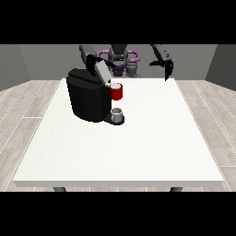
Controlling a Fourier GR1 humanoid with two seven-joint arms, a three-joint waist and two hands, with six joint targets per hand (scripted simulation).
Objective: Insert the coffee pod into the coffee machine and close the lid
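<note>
One coffee machine [87, 99], one grey cup [117, 113], one white table [138, 147].

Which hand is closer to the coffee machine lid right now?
Right, the hand at the view's left: it sits at the raised lid, behind the coffee machine. The hand at the view's right hangs far off, over the table's far corner.

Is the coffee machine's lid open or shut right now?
Open. The lid is tilted up above the coffee machine, its grey face showing, with the red pod holder uncovered below it.
</note>
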